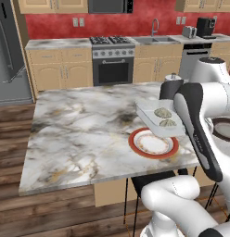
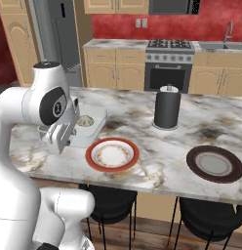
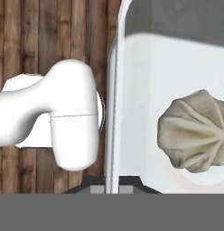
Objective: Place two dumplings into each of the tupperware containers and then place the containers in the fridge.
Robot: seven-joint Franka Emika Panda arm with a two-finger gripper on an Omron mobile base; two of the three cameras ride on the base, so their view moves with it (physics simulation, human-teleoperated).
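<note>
White plastic, and it's airborne: the flat translucent container [image 1: 156, 118] is lifted off the marble counter [image 1: 79, 134], two dumplings [image 1: 163, 113] riding inside. In the hand view the gripper [image 3: 111, 189] has its fingers pinched hard on the container's thin rim [image 3: 114, 113], one dumpling sitting at three o'clock from the grip. The red-rimmed plate [image 2: 112, 155] lies just below, at five o'clock from the box. My call: an edge grip like this wants a level, slow carry toward the fridge [image 1: 8, 51], or those dumplings may roll.
</note>
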